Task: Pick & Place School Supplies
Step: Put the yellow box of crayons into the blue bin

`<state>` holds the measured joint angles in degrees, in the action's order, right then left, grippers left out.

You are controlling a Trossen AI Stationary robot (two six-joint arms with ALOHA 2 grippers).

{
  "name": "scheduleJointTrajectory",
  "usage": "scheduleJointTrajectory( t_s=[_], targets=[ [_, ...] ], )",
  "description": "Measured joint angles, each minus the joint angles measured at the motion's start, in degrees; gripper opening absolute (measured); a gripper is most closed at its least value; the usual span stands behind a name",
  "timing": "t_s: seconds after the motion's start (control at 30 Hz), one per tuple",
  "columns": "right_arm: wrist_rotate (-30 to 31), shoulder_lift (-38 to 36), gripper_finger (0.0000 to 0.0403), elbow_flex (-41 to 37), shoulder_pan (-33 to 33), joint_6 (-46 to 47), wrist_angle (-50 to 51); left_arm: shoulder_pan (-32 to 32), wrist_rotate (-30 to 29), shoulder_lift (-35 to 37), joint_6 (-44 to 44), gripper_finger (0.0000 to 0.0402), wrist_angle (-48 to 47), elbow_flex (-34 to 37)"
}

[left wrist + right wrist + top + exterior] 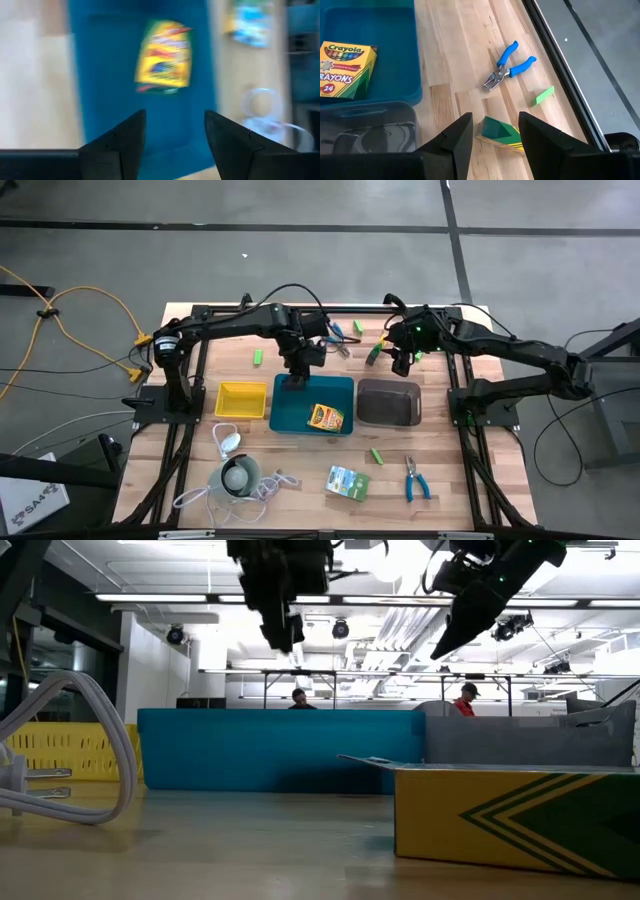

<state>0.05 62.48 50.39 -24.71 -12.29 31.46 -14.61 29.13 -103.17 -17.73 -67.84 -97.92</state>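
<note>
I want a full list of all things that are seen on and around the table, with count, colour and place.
trays: three; yellow, teal, dark grey; in a row mid-table
crayon box: one, yellow-green, in the teal tray
second crayon box: one, green-yellow, behind the grey tray
lime blocks: four, green; back left, back, back right, front
pliers: two, blue-handled; back, front right
flat pack: one, green-white, front
round gadget: one, white, corded, front left
people: two, far behind the table
left hand: open, above the teal tray
right hand: behind the grey tray
</note>
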Motion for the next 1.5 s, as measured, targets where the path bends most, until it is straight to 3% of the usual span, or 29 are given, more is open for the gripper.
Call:
scheduleJointTrajectory(
  t_s=[0.07,0.4,0.67,0.83,0.97,1.33,1.5],
  targets=[
    [0.0,0.0,0.015,0.0,0.0,0.0,0.1,0.2,2.1,1.5,-0.7,0.0194,1.1,2.0],
    [0.2,0.0,0.015,0.0,0.0,0.0,0.5,-1.3,-1.0,14.1,3.2,0.0156,17.9,20.0],
    [10.6,2.4,0.015,0.0,0.9,-7.2,4.1,-1.3,-5.7,20.0,5.7,0.015,30.8,29.9],
    [11.0,6.9,0.015,0.0,1.7,-9.8,3.8,-1.2,-5.8,20.0,5.8,0.015,32.0,31.7],
    [15.5,11.5,0.015,1.2,2.6,-13.2,4.8,-1.1,-5.8,20.0,5.8,0.015,33.2,31.9],
    [16.4,20.8,0.015,18.2,3.4,-18.5,17.7,-0.7,-5.7,20.0,6.2,0.0149,34.3,31.9],
    [16.5,22.4,0.015,21.8,3.7,-21.9,20.2,0.7,-5.7,20.0,5.8,0.0149,34.3,31.9]
  ],
)
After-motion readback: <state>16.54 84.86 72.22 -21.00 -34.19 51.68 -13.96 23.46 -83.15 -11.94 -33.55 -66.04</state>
